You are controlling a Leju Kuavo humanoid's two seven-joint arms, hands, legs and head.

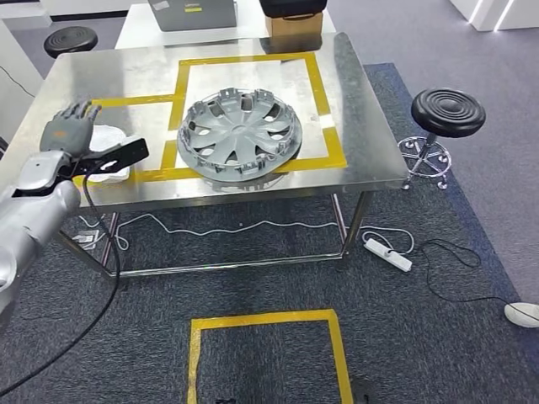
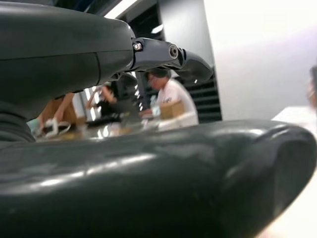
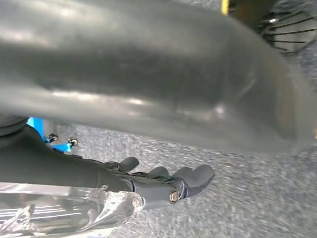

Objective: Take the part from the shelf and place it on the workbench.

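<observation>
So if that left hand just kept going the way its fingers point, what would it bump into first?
Probably nothing soon: the left hand points away across the bare steel workbench, left of the hubcap. Depth is unclear.

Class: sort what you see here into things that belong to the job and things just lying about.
Job: hubcap; workbench; left hand.
Lying about: stool; power strip; white object; cardboard box.

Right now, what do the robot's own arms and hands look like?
The left arm is smooth silver, with a black cable trailing down from the wrist. The left hand is grey with an orange marking on its back. The right hand shows glossy dark fingers and a thick grey thumb.
</observation>
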